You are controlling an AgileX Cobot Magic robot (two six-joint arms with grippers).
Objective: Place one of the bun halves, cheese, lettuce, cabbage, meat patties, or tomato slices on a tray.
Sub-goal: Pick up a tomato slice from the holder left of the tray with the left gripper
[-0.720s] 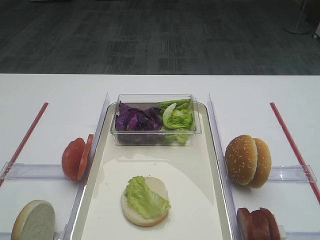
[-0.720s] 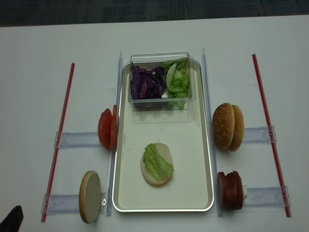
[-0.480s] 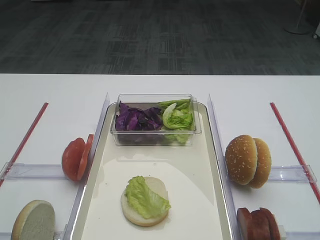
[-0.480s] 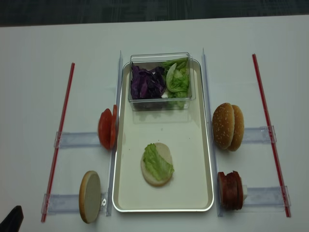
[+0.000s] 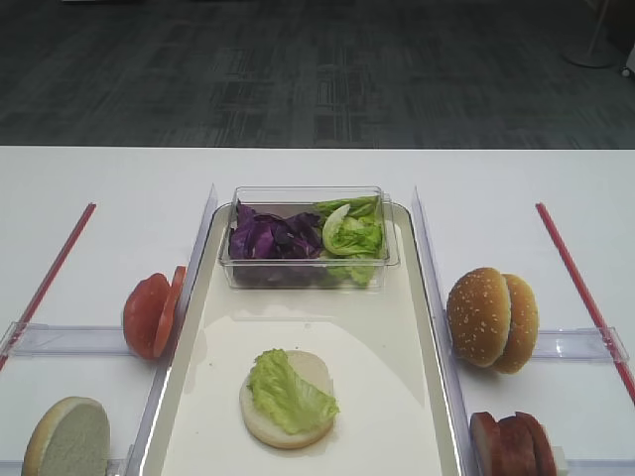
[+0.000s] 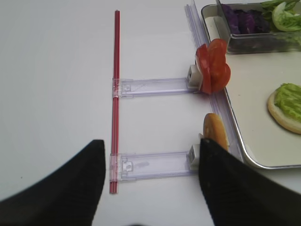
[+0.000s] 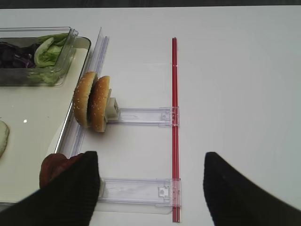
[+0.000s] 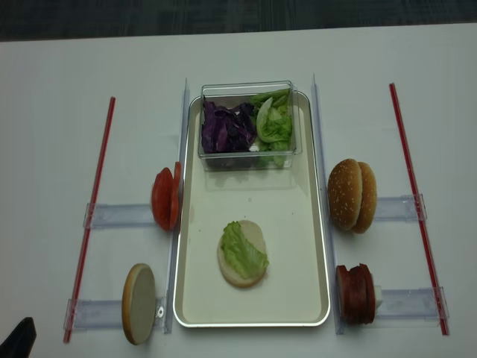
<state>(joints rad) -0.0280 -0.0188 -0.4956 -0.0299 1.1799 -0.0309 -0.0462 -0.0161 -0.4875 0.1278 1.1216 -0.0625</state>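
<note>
while overhead views show only one gripper tip, wrist views show both grippers (image 6: 148, 188) (image 7: 150, 188) spread apart, empty.

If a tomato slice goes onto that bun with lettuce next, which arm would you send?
Left, probably. The flat red tomato slices stand upright just outside the glossy cream-white tray on its side, ahead of the open left gripper. The right gripper faces the sesame bun tops.

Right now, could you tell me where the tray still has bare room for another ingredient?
The tray is bare between the clear box and the bun bottom, and beside that bun. The far end is crowded.
</note>
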